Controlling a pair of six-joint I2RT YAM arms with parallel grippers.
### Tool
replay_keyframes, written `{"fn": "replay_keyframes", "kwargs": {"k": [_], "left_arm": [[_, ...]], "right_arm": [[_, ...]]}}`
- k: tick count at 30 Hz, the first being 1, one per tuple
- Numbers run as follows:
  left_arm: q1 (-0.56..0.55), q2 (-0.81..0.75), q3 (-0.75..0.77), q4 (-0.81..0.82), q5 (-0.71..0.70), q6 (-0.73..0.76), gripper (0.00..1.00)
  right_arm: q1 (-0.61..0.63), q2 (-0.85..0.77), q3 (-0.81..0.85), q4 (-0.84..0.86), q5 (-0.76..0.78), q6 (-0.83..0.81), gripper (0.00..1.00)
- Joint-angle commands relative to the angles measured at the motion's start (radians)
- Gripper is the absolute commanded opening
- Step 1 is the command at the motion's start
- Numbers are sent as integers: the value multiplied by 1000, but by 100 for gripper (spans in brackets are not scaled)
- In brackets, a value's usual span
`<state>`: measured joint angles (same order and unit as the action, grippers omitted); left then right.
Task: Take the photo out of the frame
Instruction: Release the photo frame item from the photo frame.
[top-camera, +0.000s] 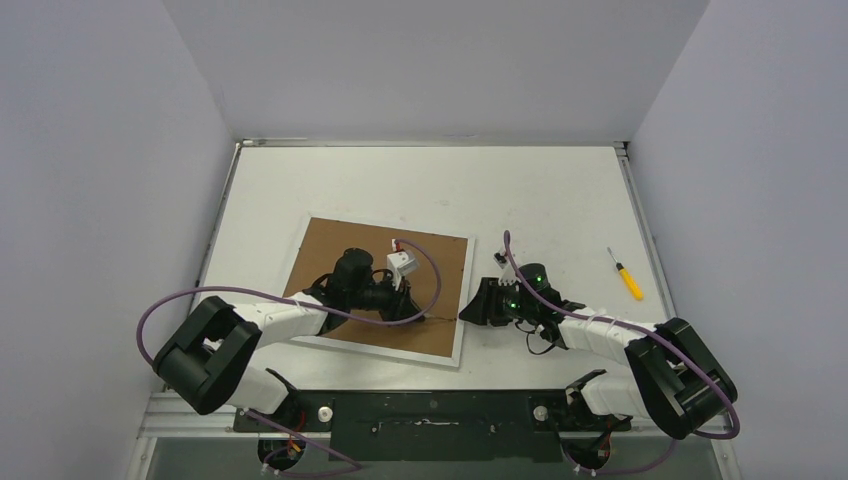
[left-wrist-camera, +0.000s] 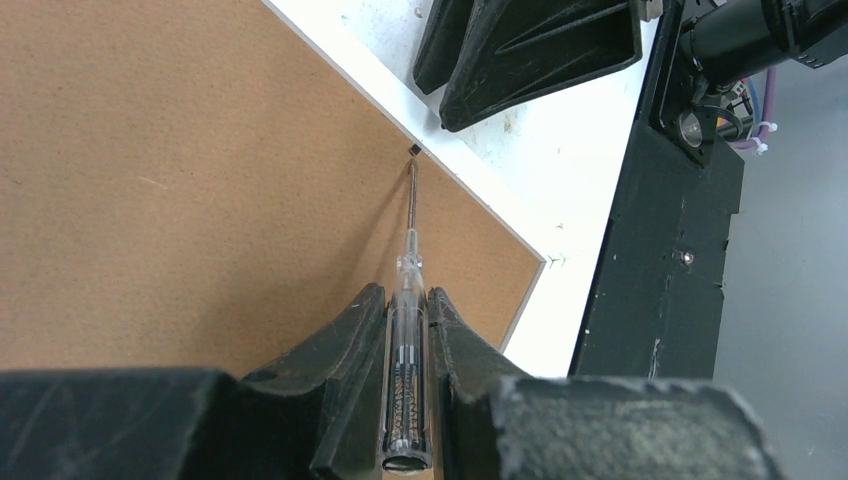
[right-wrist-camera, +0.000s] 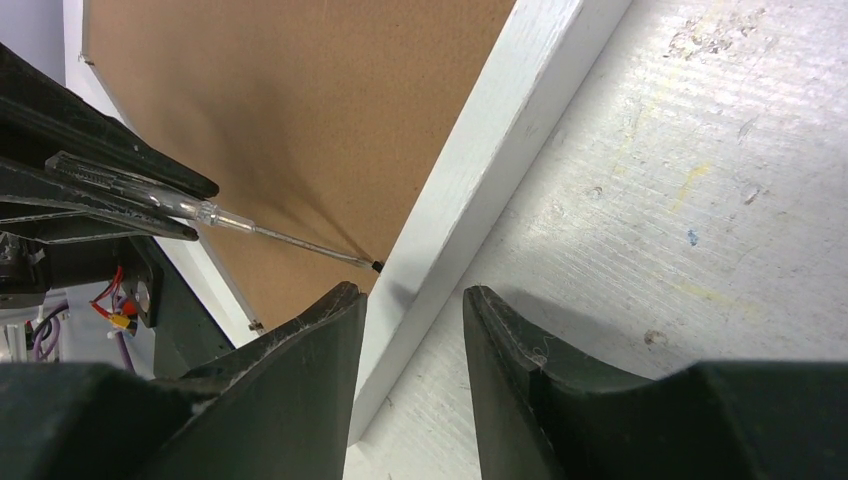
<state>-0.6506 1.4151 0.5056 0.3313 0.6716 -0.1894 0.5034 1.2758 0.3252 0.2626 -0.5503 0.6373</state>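
- The frame (top-camera: 335, 240) lies flat on the left half of the table (top-camera: 540, 200), with its brown back turned up and its white border around it.
- Above the brown back, the left gripper (left-wrist-camera: 405, 293) pinches a clear-handled screwdriver (left-wrist-camera: 405, 380) between its fingers.
- The thin metal tip of this tool reaches a small black tab (left-wrist-camera: 415, 150) at the right edge of the back.
- The right gripper (right-wrist-camera: 412, 292) is at that same edge, its jaws spread, and the white border shows in the gap between them.
- A yellow screwdriver (top-camera: 628, 275) lies alone, far to the right.
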Motion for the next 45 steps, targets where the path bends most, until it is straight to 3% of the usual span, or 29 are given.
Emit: {"fn": "replay_keyframes", "kwargs": {"k": [1, 25, 33, 39, 45], "left_arm": [[14, -8, 26, -18, 17, 37, 0], [25, 83, 85, -29, 105, 65, 0], [26, 101, 94, -13, 123, 58, 0], [21, 115, 90, 26, 144, 34, 0], [13, 138, 97, 35, 147, 31, 0]], "right_arm": [[-4, 3, 1, 66, -12, -14, 41], [-3, 18, -2, 68, -23, -18, 38], [-4, 39, 6, 86, -34, -9, 29], [8, 79, 5, 121, -56, 9, 13], [14, 111, -14, 181, -77, 39, 8]]}}
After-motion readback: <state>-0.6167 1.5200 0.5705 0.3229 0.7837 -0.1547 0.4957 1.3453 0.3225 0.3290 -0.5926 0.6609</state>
